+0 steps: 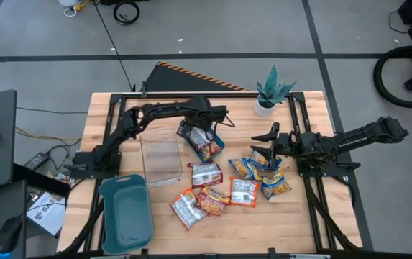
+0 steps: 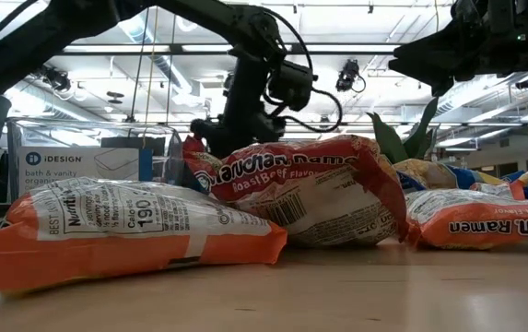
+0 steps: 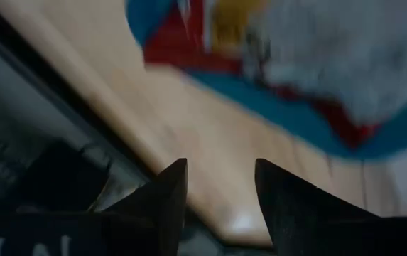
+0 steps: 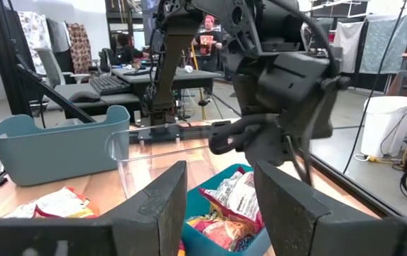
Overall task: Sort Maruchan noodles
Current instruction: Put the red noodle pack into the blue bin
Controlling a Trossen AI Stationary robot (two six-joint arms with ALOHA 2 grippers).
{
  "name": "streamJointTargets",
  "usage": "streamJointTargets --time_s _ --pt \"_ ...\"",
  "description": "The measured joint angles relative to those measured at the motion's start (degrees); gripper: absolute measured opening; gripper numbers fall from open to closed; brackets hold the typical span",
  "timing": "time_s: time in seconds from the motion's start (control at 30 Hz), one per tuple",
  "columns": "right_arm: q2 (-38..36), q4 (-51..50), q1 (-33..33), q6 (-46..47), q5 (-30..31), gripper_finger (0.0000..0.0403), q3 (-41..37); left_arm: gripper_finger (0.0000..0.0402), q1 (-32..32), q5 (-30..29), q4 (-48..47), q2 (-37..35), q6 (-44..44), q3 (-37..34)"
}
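Several Maruchan packets lie flat mid-table: red-and-white ones [image 1: 206, 174] [image 1: 243, 192], orange ones [image 1: 213, 200] [image 2: 125, 231], and yellow-and-blue ones [image 1: 263, 170] on the right. More packets [image 4: 235, 203] rest in a small teal tray [image 1: 218, 147]. My left gripper [image 1: 223, 121] [image 3: 221, 167] hovers open just beyond that tray's far side, with nothing between its fingers. My right gripper [image 1: 259, 137] [image 4: 221, 171] hangs open above the yellow-and-blue packets, pointing toward the left arm.
A clear plastic tray [image 1: 161, 160] sits left of the small teal tray, and a larger teal tray [image 1: 126, 208] stands at the near left corner. A potted plant [image 1: 269, 95] stands at the far edge. Bare wood lies along the near edge [image 1: 277, 223].
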Motion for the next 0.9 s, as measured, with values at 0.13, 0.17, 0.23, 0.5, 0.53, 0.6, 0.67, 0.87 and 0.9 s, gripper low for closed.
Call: streamJointTargets --time_s 0.13,0.17,0.23,0.5,0.53,0.6,0.67,0.87,0.9 --pt "0.00 0.28 0.00 -0.57 0.03 0.0170 0.00 0.0171 -1.73 -1.78 -1.55 -1.53 -2.24 -0.04" --pt "-0.02 0.41 -0.05 -0.84 0.05 0.0170 0.00 0.0171 -2.29 -1.46 -1.57 -2.20 -2.67 -0.04" --pt "-0.02 0.74 -0.07 -1.63 0.14 0.0170 0.00 0.0171 -3.67 0.06 -1.23 -3.60 -4.30 -0.04" --pt "0.00 1.22 -0.07 -3.56 1.29 0.0170 0.00 0.0171 -10.90 21.01 4.67 -6.26 -26.39 0.05" --pt "-0.02 1.38 -0.07 -3.69 1.29 0.0170 0.00 0.0171 -11.74 23.62 5.85 -6.21 -29.30 0.04" --pt "0.00 1.88 -0.11 -4.06 1.29 0.0170 0.00 0.0171 -13.64 26.24 8.10 -5.90 -33.30 0.07" --pt "-0.02 2.62 -0.11 -4.33 1.27 0.0170 0.00 0.0171 -15.63 26.14 9.33 -4.97 -35.45 0.06" --pt "0.00 2.60 -0.11 -4.45 1.27 0.0170 0.00 0.0171 -19.99 25.65 9.75 -2.46 -42.43 0.00" --pt "0.00 2.60 -0.11 -4.45 1.26 0.0170 0.00 0.0171 -20.34 25.61 9.53 -2.24 -43.97 -0.05"
